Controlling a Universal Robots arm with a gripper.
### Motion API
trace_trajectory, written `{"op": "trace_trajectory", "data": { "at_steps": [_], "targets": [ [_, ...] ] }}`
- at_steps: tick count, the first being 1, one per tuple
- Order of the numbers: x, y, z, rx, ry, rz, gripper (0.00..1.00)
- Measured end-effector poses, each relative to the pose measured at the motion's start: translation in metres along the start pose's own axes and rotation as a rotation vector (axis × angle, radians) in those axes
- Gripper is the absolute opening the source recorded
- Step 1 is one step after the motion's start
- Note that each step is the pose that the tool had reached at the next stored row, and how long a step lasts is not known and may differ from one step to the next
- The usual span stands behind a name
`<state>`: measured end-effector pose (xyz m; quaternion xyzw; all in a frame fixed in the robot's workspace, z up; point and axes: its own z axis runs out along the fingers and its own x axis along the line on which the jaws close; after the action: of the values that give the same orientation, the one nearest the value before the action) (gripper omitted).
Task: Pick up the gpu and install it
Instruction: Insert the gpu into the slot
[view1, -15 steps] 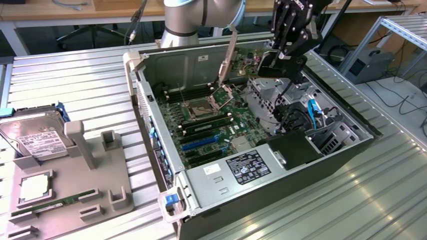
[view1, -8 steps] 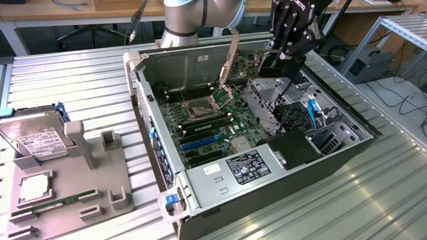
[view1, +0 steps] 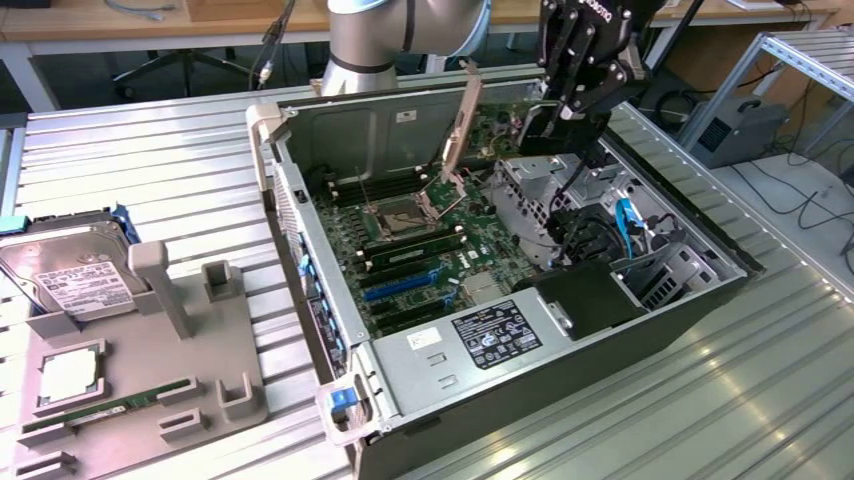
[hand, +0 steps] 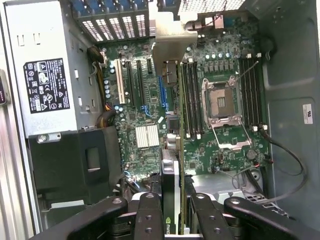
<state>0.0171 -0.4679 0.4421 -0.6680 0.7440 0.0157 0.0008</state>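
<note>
Black robot gripper (hand: 171, 212), clamped on the thin dark silvery-bracketed gpu card (hand: 169, 172), holds it above the green motherboard (hand: 225, 150) mid-install; seating likely demands exact slot alignment.

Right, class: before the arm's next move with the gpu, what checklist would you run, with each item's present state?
1. gpu clamped in the gripper: ok.
2. gpu over the motherboard: ok.
3. Blue slot free of any card: ok.
4. gpu seated in a slot: not ok.
5. Bracket lined up with the rear slot covers: cannot tell.
</note>
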Motion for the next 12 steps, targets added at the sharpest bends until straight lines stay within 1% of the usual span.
{"op": "trace_trajectory", "data": {
  "at_steps": [2,3,4,5,6,9,12],
  "targets": [
    [0.0,0.0001,0.0007,0.0044,-0.0003,-0.012,0.27],
    [0.0,0.0003,0.0013,0.0089,-0.0005,-0.019,0.27],
    [0.0,0.0006,0.0023,0.0161,-0.0011,-0.028,0.27],
    [0.0001,0.0009,0.0032,0.0221,-0.0015,-0.035,0.27],
    [0.0002,0.0017,0.004,0.0246,-0.0018,-0.04,0.27],
    [0.0003,0.0024,0.0042,0.0246,-0.0018,-0.041,0.27],
    [0.0004,0.0074,0.0053,0.0246,-0.0018,-0.041,0.27]
  ]
}}
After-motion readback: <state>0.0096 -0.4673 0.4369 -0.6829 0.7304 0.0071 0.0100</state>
